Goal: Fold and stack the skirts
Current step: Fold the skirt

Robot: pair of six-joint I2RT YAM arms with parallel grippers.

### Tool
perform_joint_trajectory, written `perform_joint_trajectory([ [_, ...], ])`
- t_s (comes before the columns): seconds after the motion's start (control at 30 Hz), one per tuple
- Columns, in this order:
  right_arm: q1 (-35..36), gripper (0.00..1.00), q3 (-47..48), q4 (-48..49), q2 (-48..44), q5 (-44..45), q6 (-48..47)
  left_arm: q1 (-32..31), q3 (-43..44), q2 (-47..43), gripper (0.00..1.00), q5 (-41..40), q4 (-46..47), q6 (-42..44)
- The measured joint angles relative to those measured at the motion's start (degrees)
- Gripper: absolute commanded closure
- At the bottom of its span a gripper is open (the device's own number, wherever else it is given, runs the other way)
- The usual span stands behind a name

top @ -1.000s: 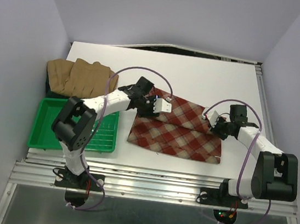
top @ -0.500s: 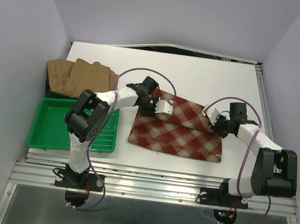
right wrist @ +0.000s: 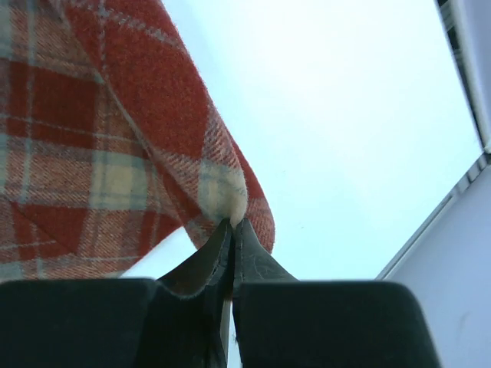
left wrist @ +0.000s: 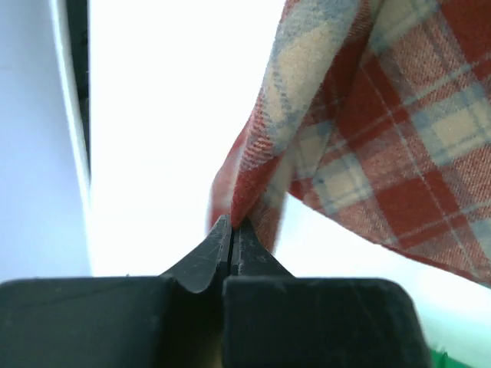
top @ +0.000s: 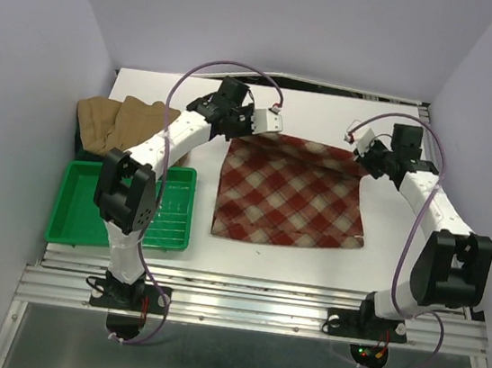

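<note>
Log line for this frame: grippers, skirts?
left gripper: shut on plaid skirt, far-left corner | right gripper: shut on far-right corner | rest of skirt: lying spread | tan skirts: heaped beyond green tray

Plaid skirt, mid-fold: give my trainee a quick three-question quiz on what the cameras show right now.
1. True or false: the left fingers and the right fingers are both shut on corners of the plaid skirt.
2. Where do the tan skirts lie? A) inside the green tray; B) on the table beyond the tray, far left; C) under the plaid skirt.
3. Which arm's fingers grip the skirt corner nearer the tan skirts?

Key: 1 true; 2 B; 3 the left arm's.
</note>
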Motion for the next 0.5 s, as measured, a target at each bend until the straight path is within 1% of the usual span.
perform_joint_trajectory([
  [0.1, 0.00, 0.99, 0.59, -1.22, -1.84, -0.20, -0.79, -0.50, -0.17, -3.08, 1.00, -1.40, -2.08, -0.81],
  [0.23, 0.00, 0.99, -1.68, -5.33, -8.44, -1.60, -3.43, -2.93, -5.62, -10.08, 1.00, -2.84, -3.65, -2.49],
  [0.37, 0.00, 0.99, -8.52, -8.13, -18.80, -3.06, -6.82, -6.03, -13.29, -17.86, 1.00, -3.30, -5.84, -4.66],
  [0.4, 0.00, 0.99, -11.87, -8.50, -21.90, -3.28, -7.78, -7.19, -16.15, -20.41, 1.00, -3.17, -6.75, -5.66],
  [0.47, 0.00, 0.99, -16.24, -9.22, -24.68, -3.52, -9.25, -8.98, -21.03, -23.85, 1.00, -2.73, -7.43, -7.52],
  [0.5, 0.00, 0.99, -19.93, -9.22, -25.86, -3.69, -9.90, -9.75, -22.93, -24.74, 1.00, -2.56, -7.89, -8.74],
])
